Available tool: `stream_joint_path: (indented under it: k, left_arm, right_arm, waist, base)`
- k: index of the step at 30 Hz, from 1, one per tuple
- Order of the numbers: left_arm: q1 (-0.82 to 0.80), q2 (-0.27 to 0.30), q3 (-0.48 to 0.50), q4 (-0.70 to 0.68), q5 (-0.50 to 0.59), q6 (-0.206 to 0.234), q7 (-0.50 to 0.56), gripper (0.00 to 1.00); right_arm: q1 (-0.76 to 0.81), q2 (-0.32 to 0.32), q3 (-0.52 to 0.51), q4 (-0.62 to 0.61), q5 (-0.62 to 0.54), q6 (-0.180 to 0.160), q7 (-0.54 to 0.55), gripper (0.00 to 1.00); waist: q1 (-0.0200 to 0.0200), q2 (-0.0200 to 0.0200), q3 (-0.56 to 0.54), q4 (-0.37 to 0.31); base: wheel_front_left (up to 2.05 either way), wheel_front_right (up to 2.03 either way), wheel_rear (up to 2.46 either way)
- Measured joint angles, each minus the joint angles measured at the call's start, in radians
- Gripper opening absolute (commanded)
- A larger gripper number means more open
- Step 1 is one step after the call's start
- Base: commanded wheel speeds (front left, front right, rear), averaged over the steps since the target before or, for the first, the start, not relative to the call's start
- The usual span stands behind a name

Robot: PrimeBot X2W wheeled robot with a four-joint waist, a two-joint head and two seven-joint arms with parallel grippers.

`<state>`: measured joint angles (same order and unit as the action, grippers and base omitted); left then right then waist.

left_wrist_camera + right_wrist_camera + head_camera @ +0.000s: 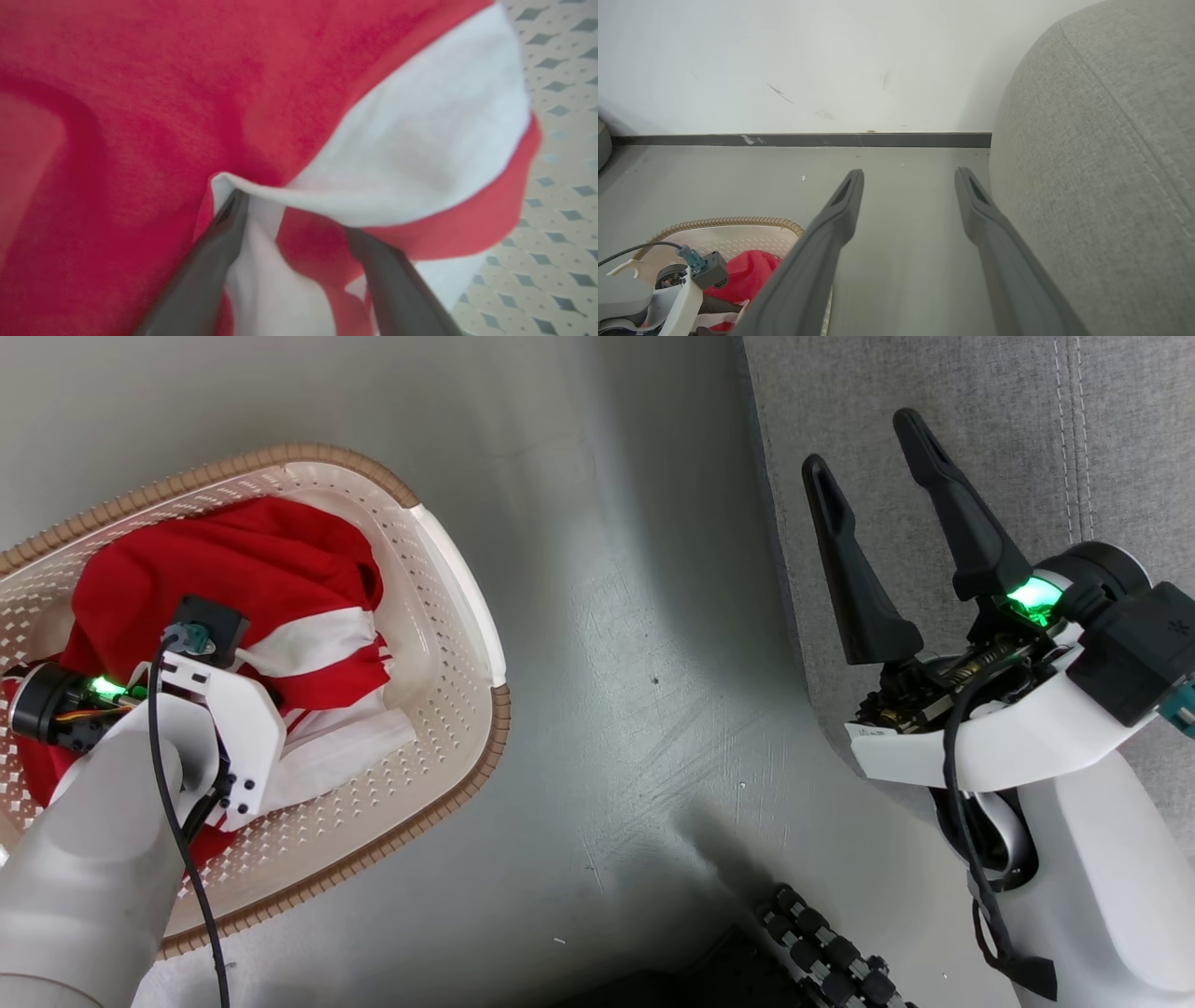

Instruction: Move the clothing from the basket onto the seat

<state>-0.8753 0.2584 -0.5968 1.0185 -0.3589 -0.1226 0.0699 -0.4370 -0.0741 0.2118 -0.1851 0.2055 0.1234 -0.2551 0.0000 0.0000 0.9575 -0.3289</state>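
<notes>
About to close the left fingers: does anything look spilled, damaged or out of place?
Nothing stands out. The red-and-white clothing lies bunched inside the cream perforated plastic basket, none on the grey floor, which shows only light scuffs.

One basket. One heap of clothing in it, red with white; how many garments make it up cannot be told. One sofa. Two grippers, the left gripper and the right gripper, each with two dark fingers, four in all. Two green lights, one at each wrist. Two black cables, one per arm. One dark skirting strip.
</notes>
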Motion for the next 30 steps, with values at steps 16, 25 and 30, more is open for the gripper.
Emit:
stream_joint_path:
  k: [16,25,30]
  left_arm:
    - [-0.042,0.009,0.007,0.04,-0.012,-0.003,-0.041,0.0]
    - [-0.043,-0.004,0.02,0.037,-0.038,-0.004,-0.11,0.0]
    - [-0.043,-0.015,0.009,0.015,-0.057,-0.004,-0.155,0.0]
  right_arm:
    - [-0.072,0.012,0.009,0.007,0.0,0.0,0.0,1.0]
    - [-0.106,0.014,-0.002,0.007,0.001,0.0,0.0,1.0]
    - [-0.128,0.015,-0.004,0.008,0.002,0.0,0.0,1.0]
  waist:
    - [0.0001,0.0,0.014,-0.007]
    - [0.0,0.0,-0.01,0.001]
    - [0.0001,0.0,-0.032,0.009]
  base:
    - [0.0,0.0,0.0]
    - [0.0,0.0,0.0]
    - [0.0,0.0,0.0]
